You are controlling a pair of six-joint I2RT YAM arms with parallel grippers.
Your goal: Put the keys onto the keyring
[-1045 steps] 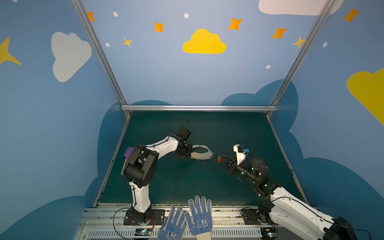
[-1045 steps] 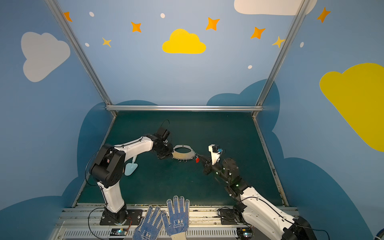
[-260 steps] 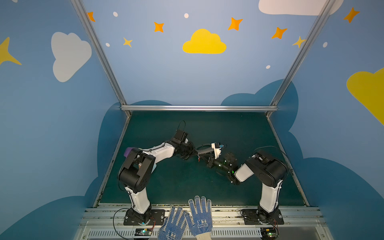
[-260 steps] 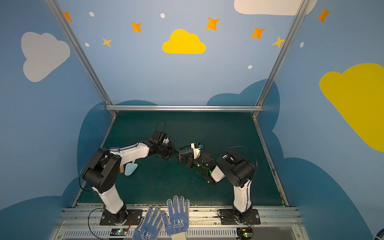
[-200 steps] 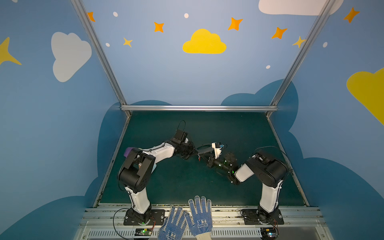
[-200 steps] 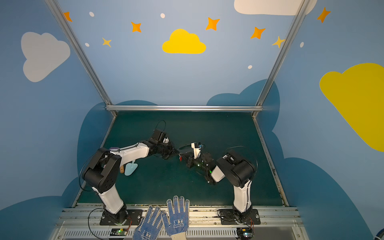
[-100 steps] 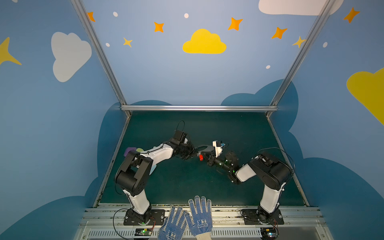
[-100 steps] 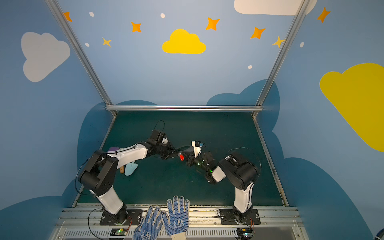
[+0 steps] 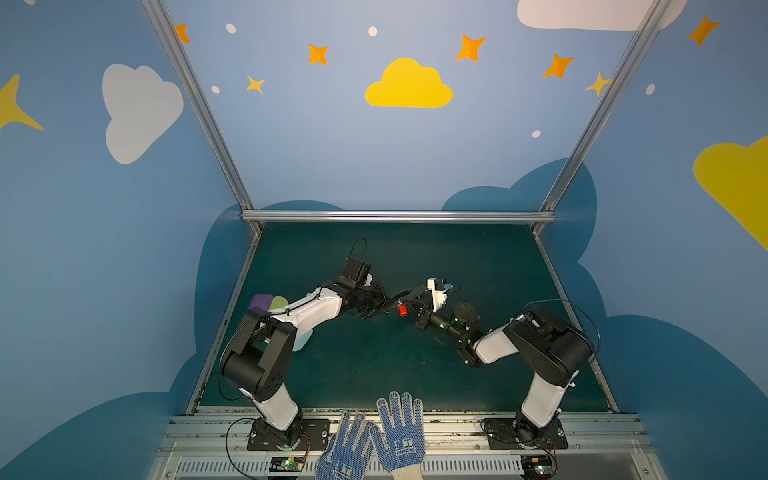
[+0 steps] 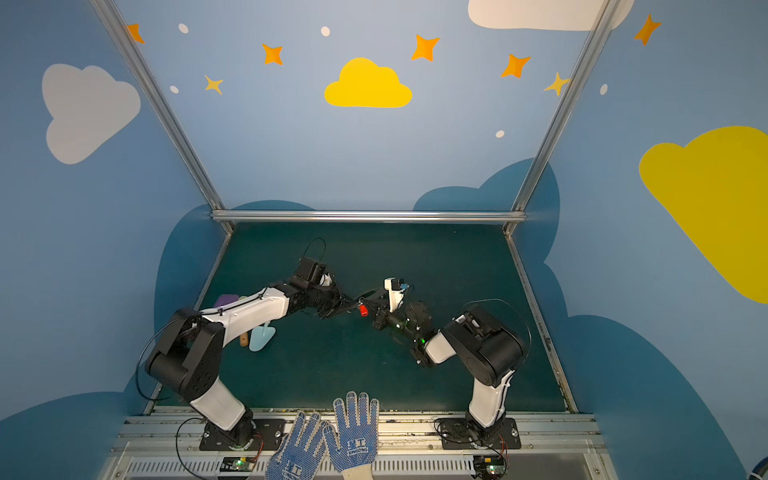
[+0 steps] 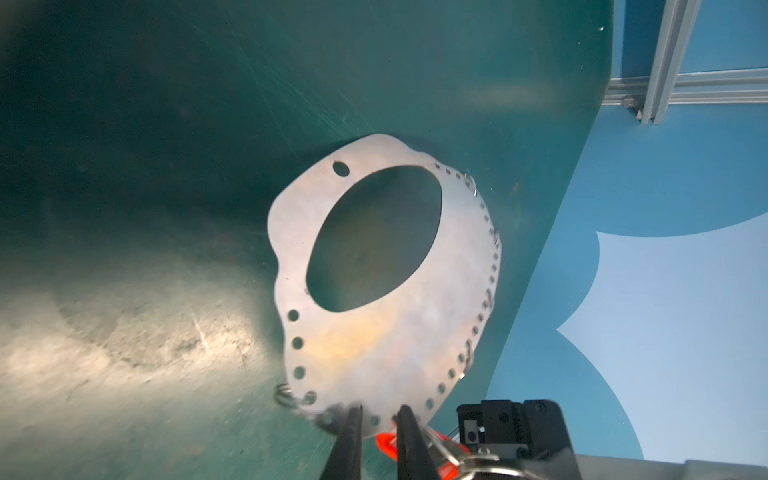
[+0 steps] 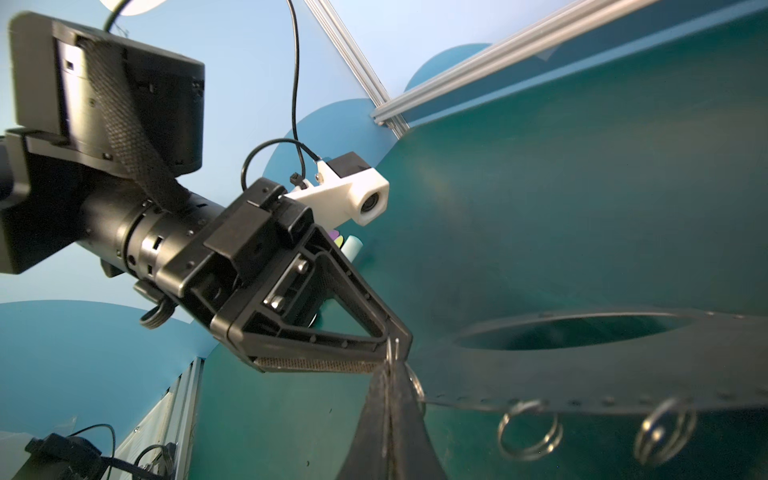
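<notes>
**Student:** Which stage does this figure show?

**Instructor:** The threading stage, not yet complete. The keys [image 9: 402, 309], a silver blade joined to a red tag, sit just beside the near rim of the keyring [image 11: 374, 349]. No view shows them hooked onto a split ring [image 12: 530, 430], so the joining is judged as left to do.

**Student:** And how do the jaws stand?

**Instructor:** On the right gripper [image 12: 390, 376], the jaws are pressed together on a thin strip of metal at the keyring's rim, judged to be the keys. On the left gripper [image 11: 380, 412], the jaws are slightly apart with their tips over the same rim, and the keyring is held between them.

**Student:** How does the keyring look?

**Instructor:** It is a flat grey plate with a dull sheen and a large oval opening. A row of small holes follows one curved edge, and several wire split rings hang from that edge. The counter [image 9: 374, 365] lies below the keyring. The plate appears raised clear of it, held by the left gripper.
</notes>
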